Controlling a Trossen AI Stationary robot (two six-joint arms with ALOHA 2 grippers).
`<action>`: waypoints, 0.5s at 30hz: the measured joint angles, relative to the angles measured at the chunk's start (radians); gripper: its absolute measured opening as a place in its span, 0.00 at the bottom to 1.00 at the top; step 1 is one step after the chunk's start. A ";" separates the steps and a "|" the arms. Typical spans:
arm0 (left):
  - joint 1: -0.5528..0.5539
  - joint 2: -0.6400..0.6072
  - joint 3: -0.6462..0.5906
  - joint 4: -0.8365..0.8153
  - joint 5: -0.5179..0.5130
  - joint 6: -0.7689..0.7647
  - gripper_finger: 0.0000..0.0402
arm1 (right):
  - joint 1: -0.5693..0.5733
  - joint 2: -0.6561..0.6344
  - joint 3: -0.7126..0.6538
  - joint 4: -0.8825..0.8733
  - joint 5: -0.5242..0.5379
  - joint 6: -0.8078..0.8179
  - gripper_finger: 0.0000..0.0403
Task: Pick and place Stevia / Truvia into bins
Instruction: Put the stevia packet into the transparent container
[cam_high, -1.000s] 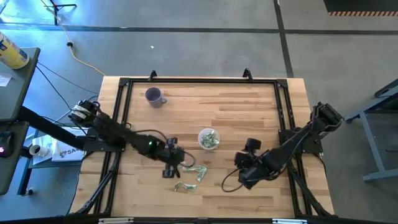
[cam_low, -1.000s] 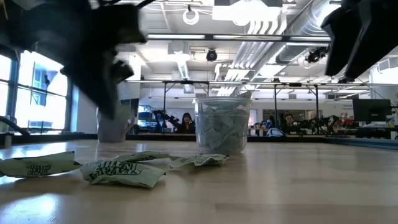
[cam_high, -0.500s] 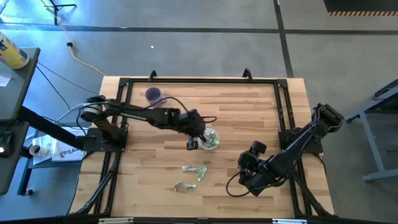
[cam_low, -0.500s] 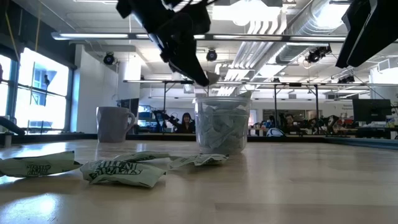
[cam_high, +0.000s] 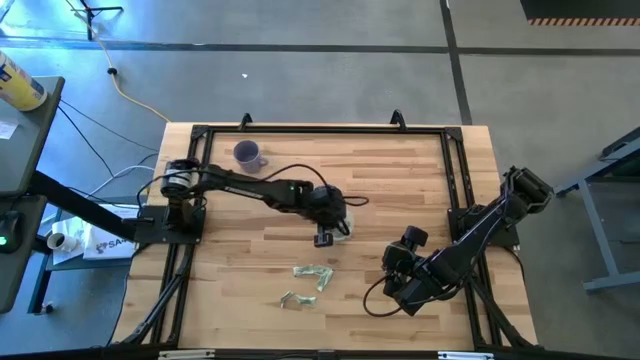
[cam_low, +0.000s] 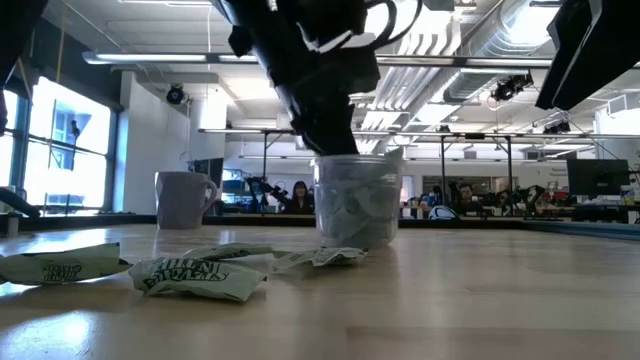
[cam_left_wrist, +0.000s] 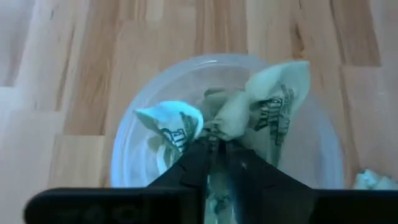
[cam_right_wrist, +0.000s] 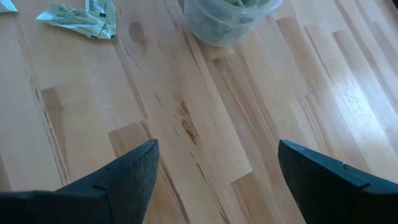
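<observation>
The bin, a clear plastic cup (cam_high: 346, 224) (cam_low: 357, 205) (cam_left_wrist: 124, 155), stands mid-table with pale green Stevia sachets inside. My left gripper (cam_high: 326, 232) (cam_left_wrist: 214, 144) hangs over its mouth, shut on crumpled sachets (cam_left_wrist: 273, 106). More sachets (cam_high: 312, 275) (cam_low: 200, 275) lie flat on the wood near the front edge. My right gripper (cam_high: 396, 276) (cam_right_wrist: 217, 147) hovers open to the right of them, nothing between its fingers. My left gripper pinches a crumpled bunch of sachets at its middle (cam_left_wrist: 215, 132) between its two fingertips. The fingers come slanting down from above, over the cup. Two paper ends (cam_left_wrist: 174, 123) flare out to either side of the tips, above the cup's mouth and clear of the table.
A purple mug (cam_high: 247, 155) (cam_low: 183, 200) stands at the far left of the table. A black frame (cam_high: 320, 130) runs around the tabletop. Bare wood lies between the cup and my right gripper.
My left gripper has left the loose sachets near the front edge, risen, and swung toward the far edge and to the right until it stands over the cup, carrying sachets with it. My right gripper has turned slightly in place.
</observation>
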 joint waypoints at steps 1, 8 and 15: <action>-0.005 -0.004 0.012 -0.021 -0.014 -0.011 0.24 | 0.000 0.000 0.000 -0.001 0.002 -0.002 0.79; -0.020 -0.044 0.162 -0.248 -0.055 -0.024 0.36 | -0.015 0.000 0.000 -0.006 0.007 -0.072 0.79; -0.087 -0.068 0.268 -0.600 -0.086 -0.123 0.46 | -0.044 0.000 0.000 0.018 0.007 -0.208 0.79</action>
